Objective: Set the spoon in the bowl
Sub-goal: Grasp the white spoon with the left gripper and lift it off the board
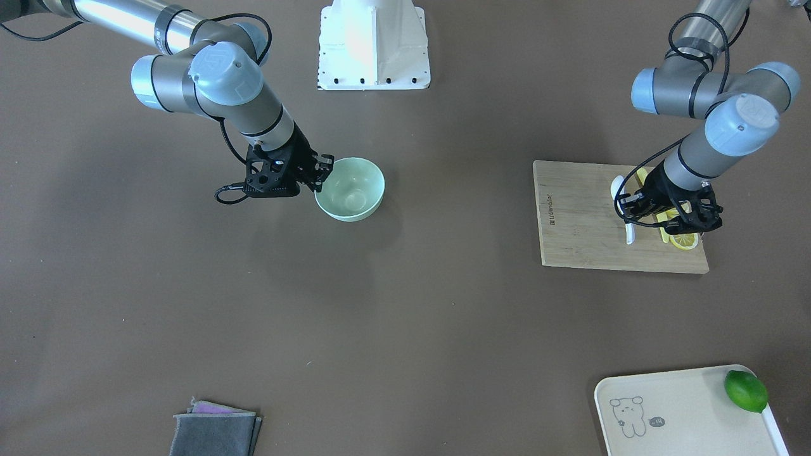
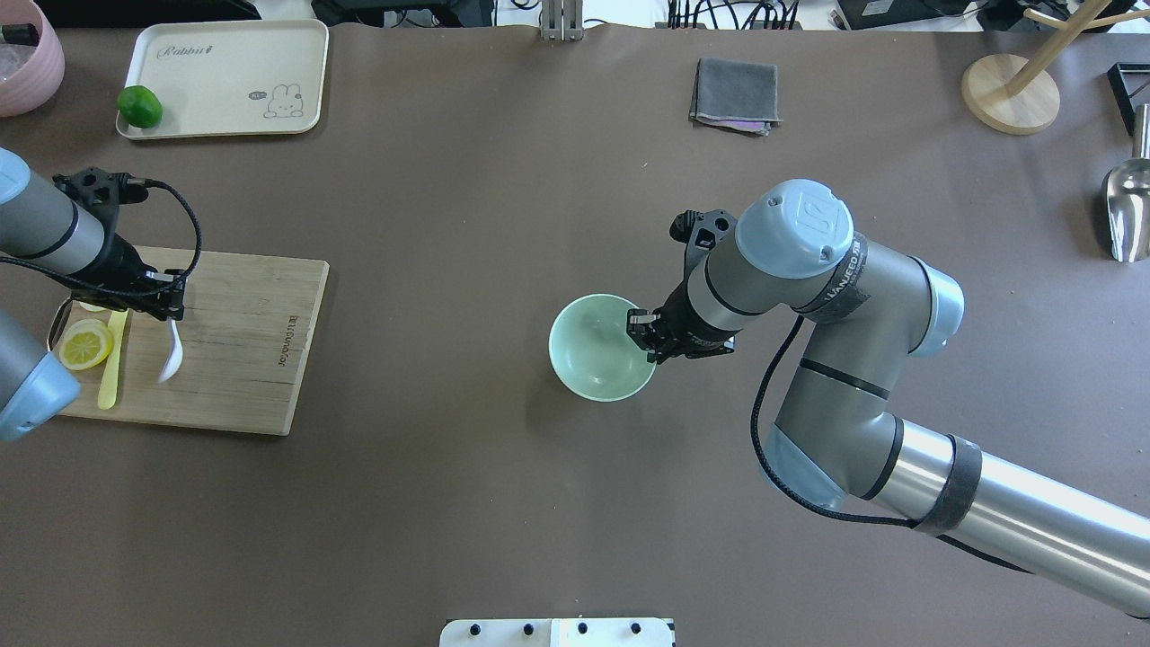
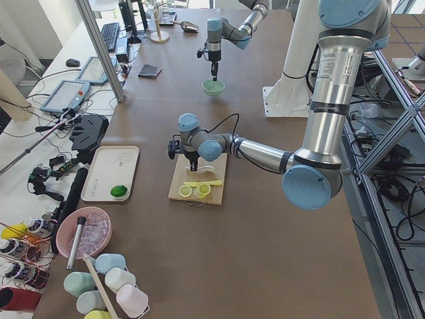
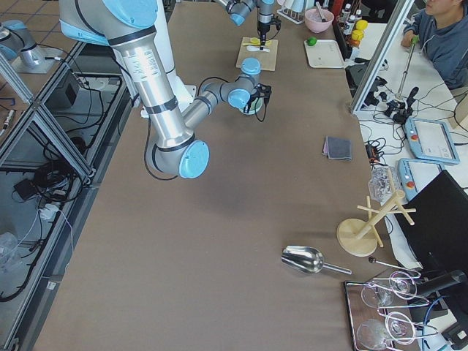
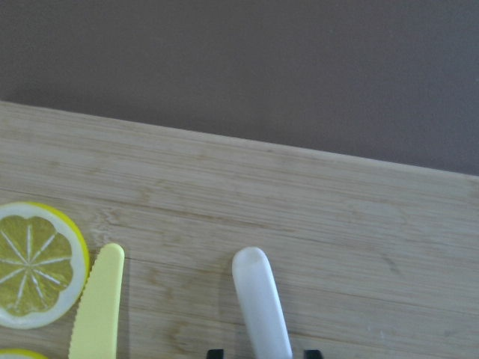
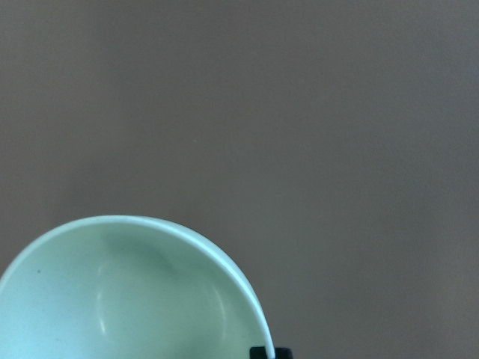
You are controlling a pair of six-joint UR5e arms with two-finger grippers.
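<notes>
The white spoon lies on the wooden cutting board, scoop toward the robot. My left gripper is low at the spoon's handle. In the left wrist view the handle runs between my two fingertips, and the gripper has just closed on it. The pale mint-green bowl stands mid-table. My right gripper is shut on the bowl's rim; the right wrist view shows the rim pinched between the tips.
A pale-yellow knife and lemon slices lie on the board beside the spoon. A cream tray with a green lime sits at the far left. A folded grey cloth lies at the far side.
</notes>
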